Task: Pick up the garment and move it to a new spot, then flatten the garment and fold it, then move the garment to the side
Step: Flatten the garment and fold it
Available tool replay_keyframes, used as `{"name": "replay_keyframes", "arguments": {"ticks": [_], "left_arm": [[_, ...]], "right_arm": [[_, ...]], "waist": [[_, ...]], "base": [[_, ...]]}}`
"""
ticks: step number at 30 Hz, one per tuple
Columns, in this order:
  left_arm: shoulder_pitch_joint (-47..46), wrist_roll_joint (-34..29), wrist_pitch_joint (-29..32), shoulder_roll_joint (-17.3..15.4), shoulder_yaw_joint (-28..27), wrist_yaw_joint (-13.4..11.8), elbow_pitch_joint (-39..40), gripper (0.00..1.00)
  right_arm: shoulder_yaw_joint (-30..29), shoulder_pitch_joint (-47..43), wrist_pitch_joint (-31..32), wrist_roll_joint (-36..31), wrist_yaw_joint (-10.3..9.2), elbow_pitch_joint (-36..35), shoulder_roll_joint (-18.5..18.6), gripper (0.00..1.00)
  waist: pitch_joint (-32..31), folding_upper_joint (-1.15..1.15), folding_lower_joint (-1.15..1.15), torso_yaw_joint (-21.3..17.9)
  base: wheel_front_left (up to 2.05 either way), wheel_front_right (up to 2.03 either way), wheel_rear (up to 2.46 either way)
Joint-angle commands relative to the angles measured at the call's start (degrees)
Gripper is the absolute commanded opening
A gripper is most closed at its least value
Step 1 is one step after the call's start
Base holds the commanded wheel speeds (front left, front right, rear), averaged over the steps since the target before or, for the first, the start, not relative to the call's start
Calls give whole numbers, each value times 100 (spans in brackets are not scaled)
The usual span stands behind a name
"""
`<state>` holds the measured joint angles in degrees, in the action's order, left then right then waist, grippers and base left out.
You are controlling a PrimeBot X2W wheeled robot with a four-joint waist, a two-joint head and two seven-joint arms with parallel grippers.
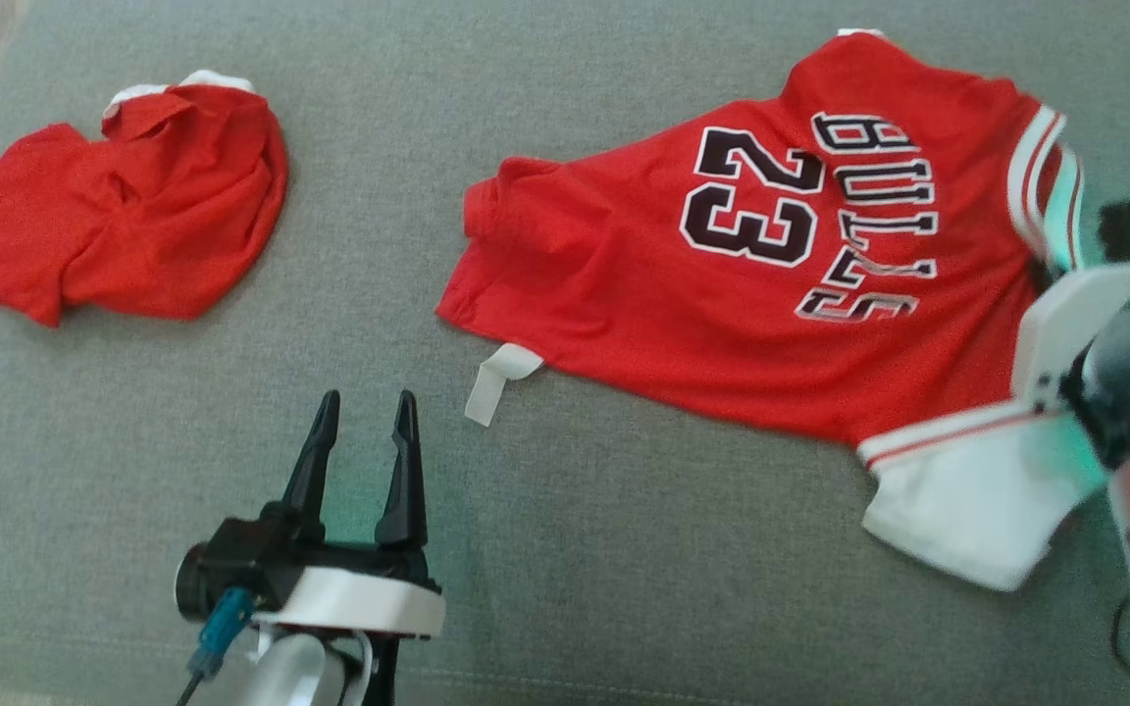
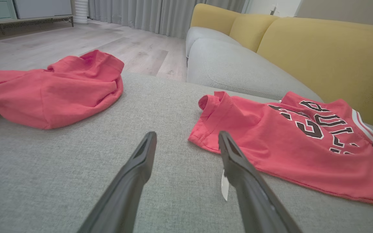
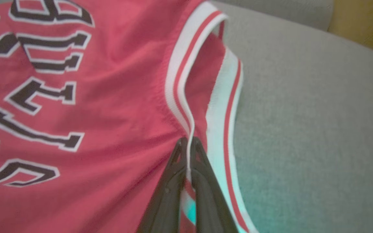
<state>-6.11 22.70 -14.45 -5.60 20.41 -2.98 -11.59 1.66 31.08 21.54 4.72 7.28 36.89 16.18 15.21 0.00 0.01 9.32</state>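
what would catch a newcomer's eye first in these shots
The red jersey with BULLS 23 in black stands out first, spread across the right of the grey cushion. Its white striped neckline edge is pinched in the shut right gripper, while the left gripper sits open at the lower left. A second red garment lies crumpled at the far left.

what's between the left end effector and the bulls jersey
Mostly bare grey cushion; only the white tag on the jersey lies ahead of the left end effector, seen in head and left wrist views.
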Motion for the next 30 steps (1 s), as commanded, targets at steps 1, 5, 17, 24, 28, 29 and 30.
{"name": "replay_keyframes", "arguments": {"ticks": [1, 5, 17, 24, 28, 29, 30], "left_arm": [[-252, -75, -55, 13, -229, 20, 186, 100], [-295, -120, -55, 36, -285, 48, 182, 100], [-298, -215, -55, 123, -335, 117, 68, 100], [-201, -251, -55, 109, -375, 177, -25, 100], [-126, -219, -46, 62, -383, 196, -169, 100], [-108, -206, -36, 54, -388, 188, -204, 100], [-87, -194, -31, 43, -399, 178, -237, 100]], "right_arm": [[57, 487, -218, -124, 21, -89, 111, 0], [55, 1047, -502, -330, 21, 199, -1, 0], [-194, 1714, -1554, -951, 21, 1251, -339, 100], [-392, 1496, -2359, -914, 21, 1448, -589, 100], [-500, 1106, -2767, -807, 21, 1333, -829, 100], [-529, 984, -2861, -808, 21, 1272, -862, 100], [-541, 854, -2963, -819, 21, 1199, -908, 100]], "waist": [[70, 0, -1, 32], [138, 0, -1, 58], [29, 0, -1, 107], [-359, 0, -1, -189], [-682, 0, -1, -434], [-747, 0, -1, -487], [-827, 0, -1, -547]], "base": [[0, 0, 0], [0, 0, 0], [0, 0, 0], [0, 0, 0], [0, 0, 0], [0, 0, 0], [0, 0, 0]]}}
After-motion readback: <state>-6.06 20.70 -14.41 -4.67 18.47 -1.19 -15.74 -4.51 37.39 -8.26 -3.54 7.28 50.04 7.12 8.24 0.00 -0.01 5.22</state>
